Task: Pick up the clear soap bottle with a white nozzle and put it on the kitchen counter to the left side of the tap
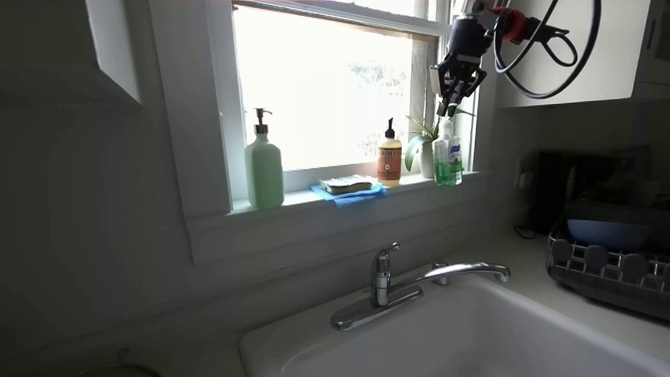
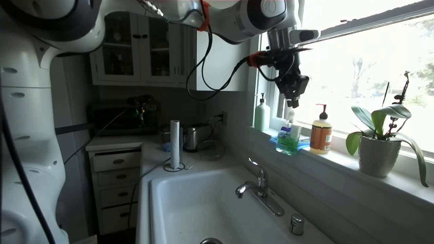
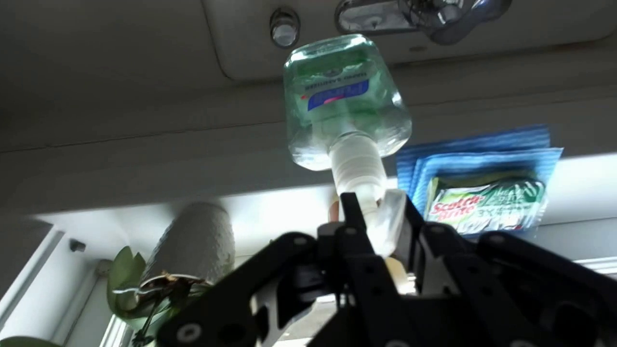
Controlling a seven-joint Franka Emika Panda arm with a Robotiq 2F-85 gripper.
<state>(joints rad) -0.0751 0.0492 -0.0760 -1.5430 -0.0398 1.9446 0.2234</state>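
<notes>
The clear soap bottle, with green liquid and a white pump, shows in both exterior views (image 1: 448, 165) (image 2: 288, 138) and in the wrist view (image 3: 344, 103). My gripper (image 1: 446, 110) (image 2: 293, 102) (image 3: 378, 207) is shut on its white nozzle. The bottle hangs nearly upright in the air, just in front of the window sill and above the level of the tap. The chrome tap (image 1: 382, 283) (image 2: 262, 183) stands at the sink's back edge; part of it shows in the wrist view (image 3: 443, 14). The pale kitchen counter (image 1: 602, 319) (image 2: 200, 163) surrounds the sink.
On the sill stand the pale-green bottle (image 1: 265, 173), the amber bottle (image 1: 389, 162), blue cloths with a sponge pack (image 1: 346, 186) and a potted plant (image 2: 379, 154). A dish rack (image 1: 607, 272), a paper-towel holder (image 2: 174, 144) and a chrome sprayer (image 2: 297, 224) are around the sink (image 2: 190, 203).
</notes>
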